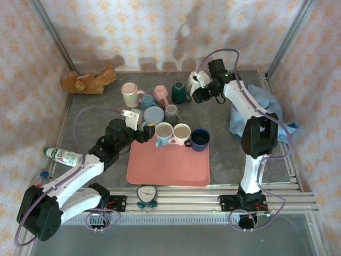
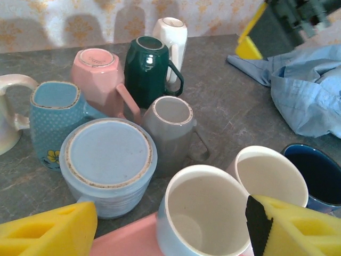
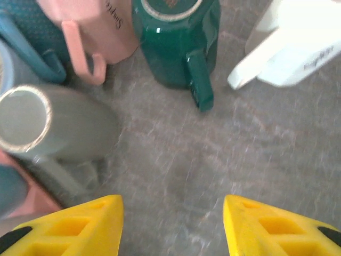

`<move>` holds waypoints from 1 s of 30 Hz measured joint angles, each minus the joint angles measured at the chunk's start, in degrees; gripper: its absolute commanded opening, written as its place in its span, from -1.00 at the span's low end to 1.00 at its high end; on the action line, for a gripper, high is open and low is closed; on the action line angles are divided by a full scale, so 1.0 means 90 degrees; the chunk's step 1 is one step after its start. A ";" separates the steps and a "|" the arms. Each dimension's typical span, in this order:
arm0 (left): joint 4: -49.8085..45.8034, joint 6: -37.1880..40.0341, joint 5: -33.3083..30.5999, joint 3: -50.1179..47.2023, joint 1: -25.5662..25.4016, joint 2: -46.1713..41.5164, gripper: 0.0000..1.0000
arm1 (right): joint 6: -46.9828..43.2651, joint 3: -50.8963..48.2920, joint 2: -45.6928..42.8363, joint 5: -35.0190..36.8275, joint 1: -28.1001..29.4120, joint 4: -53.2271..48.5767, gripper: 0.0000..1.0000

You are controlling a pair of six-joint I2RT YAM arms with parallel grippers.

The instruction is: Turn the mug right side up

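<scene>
I count ten mugs on the counter point(image 1: 224, 138). Six are plainly bottom up, long axis vertical and mouth on the counter: the large pale blue mug point(image 2: 106, 160), the grey mug point(image 2: 170, 122), the pink mug point(image 2: 98, 74), the teal dotted mug point(image 2: 53, 112), the dark green mug point(image 2: 149, 69) and the cream mug. They are bunched behind the one pink tray point(image 1: 170, 165). The green one's handle points toward my right end effector point(image 3: 173, 224).

The white mug point(image 2: 171, 34), at the back beside the green one, looks inverted too, but it is blurred on my right wrist feed, so I won't swear to it.

Three stand mouth up. All of them, the light blue mug point(image 2: 202, 213), the pale mug point(image 2: 272, 176) and the dark blue mug point(image 2: 317, 170), sit in a row at the tray's far edge. The cream mug point(image 1: 129, 94) is at the back left.

My left end effector point(image 2: 173, 213) is spread wide above and to the left of the light blue mug; one finger looks to overlap its rim and the other is apart from it. My right end effector is also wide, with bare counter between its fingers, just short of the green mug.

One teddy bear point(image 1: 88, 81), one bottle point(image 1: 64, 156) and one blue cloth point(image 1: 266, 106) lie around the edges.
</scene>
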 measured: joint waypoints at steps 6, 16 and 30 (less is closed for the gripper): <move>-0.0250 0.0027 0.0199 0.0376 0.0000 0.0347 0.48 | -0.0998 0.0748 0.0937 -0.0289 0.0000 -0.0012 0.08; -0.0481 0.0248 0.0515 0.0882 0.0007 0.0950 0.45 | -0.2181 0.1904 0.2120 -0.0906 0.0000 -0.0209 0.07; -0.0527 0.0313 0.0787 0.0971 0.0211 0.1231 0.43 | -0.2455 0.2849 0.2834 -0.1061 0.0000 -0.0520 -0.18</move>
